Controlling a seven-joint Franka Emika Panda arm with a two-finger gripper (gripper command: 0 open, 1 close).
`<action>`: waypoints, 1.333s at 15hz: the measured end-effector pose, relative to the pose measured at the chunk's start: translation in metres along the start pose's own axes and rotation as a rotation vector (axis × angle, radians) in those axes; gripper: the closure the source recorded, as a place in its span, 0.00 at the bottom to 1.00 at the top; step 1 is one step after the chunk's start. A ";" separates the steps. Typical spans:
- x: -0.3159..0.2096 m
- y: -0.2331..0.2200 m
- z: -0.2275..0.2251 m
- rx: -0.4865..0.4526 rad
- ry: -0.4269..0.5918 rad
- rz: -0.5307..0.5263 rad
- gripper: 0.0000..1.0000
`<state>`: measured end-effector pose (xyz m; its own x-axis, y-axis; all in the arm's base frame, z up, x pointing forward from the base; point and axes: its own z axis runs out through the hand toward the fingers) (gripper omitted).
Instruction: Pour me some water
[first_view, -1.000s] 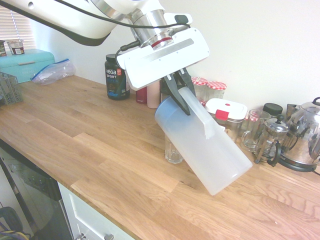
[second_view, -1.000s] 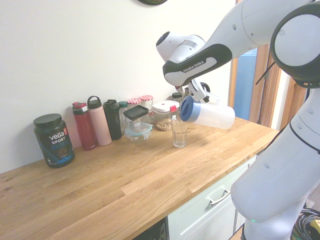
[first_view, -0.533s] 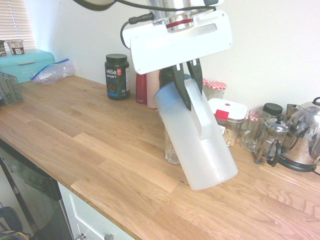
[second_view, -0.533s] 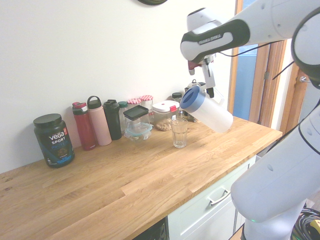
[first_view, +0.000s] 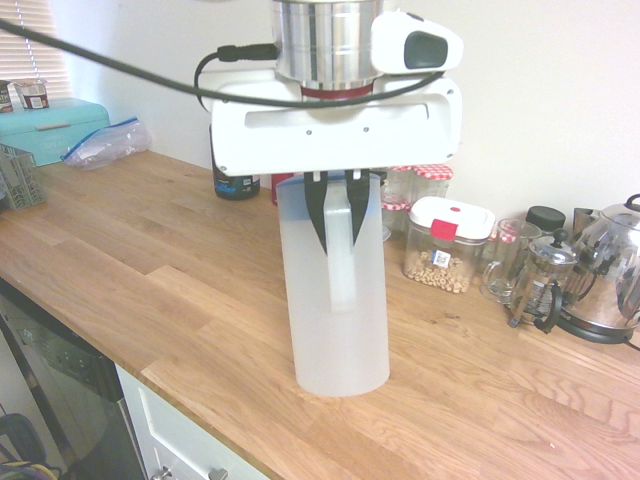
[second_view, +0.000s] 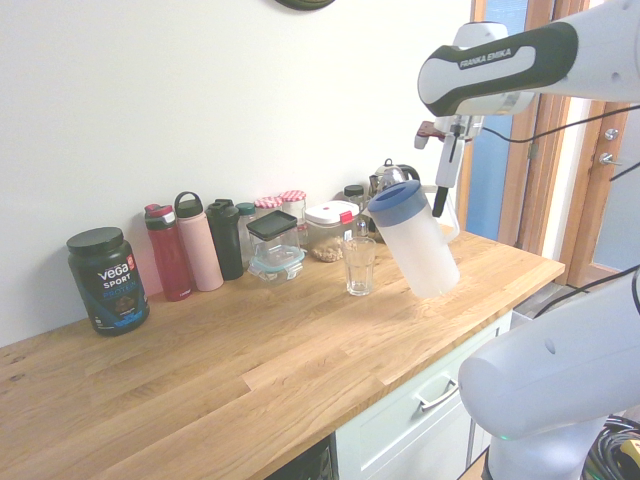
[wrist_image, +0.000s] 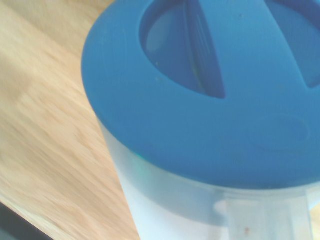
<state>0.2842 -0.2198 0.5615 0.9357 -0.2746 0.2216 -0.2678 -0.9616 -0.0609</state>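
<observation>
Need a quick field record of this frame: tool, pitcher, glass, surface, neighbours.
tool: shut on the pitcher's handle, pointing down
pitcher: frosted, blue lid on, nearly upright with a slight tilt, held above the counter
glass: ribbed, clear, standing on the counter beside the pitcher; fill level cannot be told
counter: wooden worktop
behind glass: lidded clear container, bottles, Vega Sport tub
far end: French press, kettle

1. I see a frosted white pitcher (second_view: 420, 248) with a blue lid (wrist_image: 210, 85).
2. The worktop (first_view: 150, 260) shows warm striped wood grain.
3. The drinking glass (second_view: 359, 265) is clear and ribbed.
4. The arm (second_view: 500, 65) is white with black trim.
</observation>
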 end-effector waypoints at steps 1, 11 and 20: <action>-0.015 0.005 0.003 0.017 0.013 0.043 1.00; -0.111 -0.144 -0.031 0.094 0.256 0.486 1.00; -0.123 -0.354 -0.002 0.186 0.390 0.606 1.00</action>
<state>0.2630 0.1542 0.5578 0.4776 -0.7694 0.4242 -0.6351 -0.6360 -0.4384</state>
